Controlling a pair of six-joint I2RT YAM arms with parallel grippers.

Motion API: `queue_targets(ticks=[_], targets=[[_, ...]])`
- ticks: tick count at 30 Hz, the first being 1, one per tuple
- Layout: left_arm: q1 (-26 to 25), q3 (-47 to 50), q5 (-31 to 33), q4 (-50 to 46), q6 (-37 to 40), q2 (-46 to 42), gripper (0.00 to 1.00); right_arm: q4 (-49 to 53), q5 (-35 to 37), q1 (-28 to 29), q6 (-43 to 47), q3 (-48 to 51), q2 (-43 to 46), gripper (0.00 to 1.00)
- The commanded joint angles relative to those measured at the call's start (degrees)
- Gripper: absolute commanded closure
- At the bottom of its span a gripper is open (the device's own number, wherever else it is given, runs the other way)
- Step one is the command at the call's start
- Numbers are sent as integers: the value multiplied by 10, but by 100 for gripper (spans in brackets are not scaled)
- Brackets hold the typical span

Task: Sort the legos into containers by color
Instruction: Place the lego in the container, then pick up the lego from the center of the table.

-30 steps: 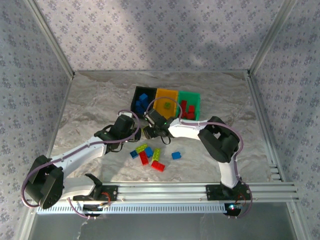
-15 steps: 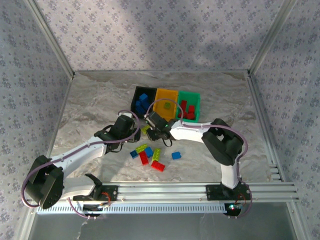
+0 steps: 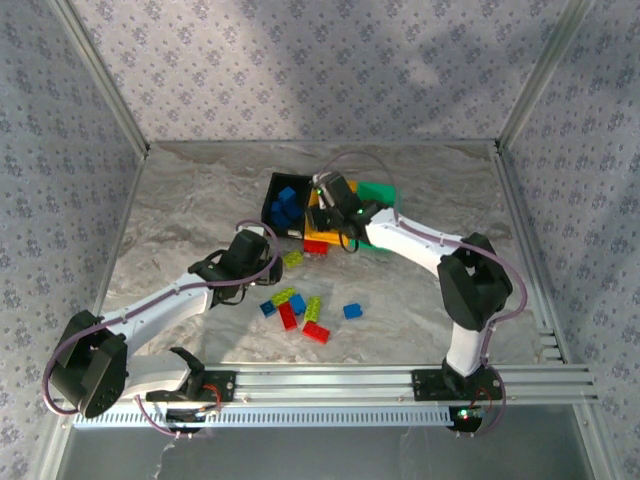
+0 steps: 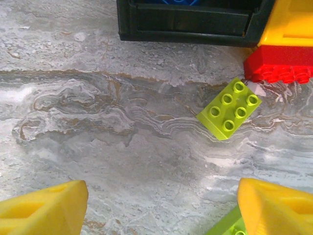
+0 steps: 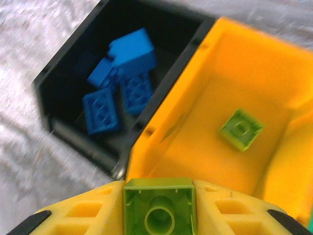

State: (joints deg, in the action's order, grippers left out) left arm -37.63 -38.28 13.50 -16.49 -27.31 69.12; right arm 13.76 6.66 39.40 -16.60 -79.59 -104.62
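My right gripper (image 5: 158, 223) pinches a lime green lego (image 5: 157, 203) over the near edge of the orange-yellow container (image 5: 230, 68), where a second lime lego (image 5: 240, 129) lies. My left gripper (image 4: 156, 208) hangs spread above the desk (image 4: 98, 147), with a loose lime lego (image 4: 229, 108) near the black container (image 4: 186, 22).

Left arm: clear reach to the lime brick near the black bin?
Probably yes: lime brick lies flat on table ahead of the open left fingers; a red brick crowds one corner.
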Motion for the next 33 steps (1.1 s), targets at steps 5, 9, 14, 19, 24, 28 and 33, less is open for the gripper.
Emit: queue_targets(ticks=[5,9,14,19,24,28,33], targets=[[0,-13,-19,-15,-13,7,21,49,-28,-43,13,-66,-52,43],[2,-6,-17,-10,-13,8,21,40,-26,-25,13,-25,-25,39],[6,-6,-22,5,-11,24,20,26,-14,21,2,46,24,38],[12,-20,-32,19,-4,49,20,23,-20,54,-27,92,41,37],[12,-32,-45,27,-2,65,21,-10,-40,63,-70,139,29,36],[12,-30,-45,26,-3,63,20,-24,-23,66,-97,143,8,33],[13,-22,-42,22,-3,54,21,-49,-9,67,-129,143,-8,26]])
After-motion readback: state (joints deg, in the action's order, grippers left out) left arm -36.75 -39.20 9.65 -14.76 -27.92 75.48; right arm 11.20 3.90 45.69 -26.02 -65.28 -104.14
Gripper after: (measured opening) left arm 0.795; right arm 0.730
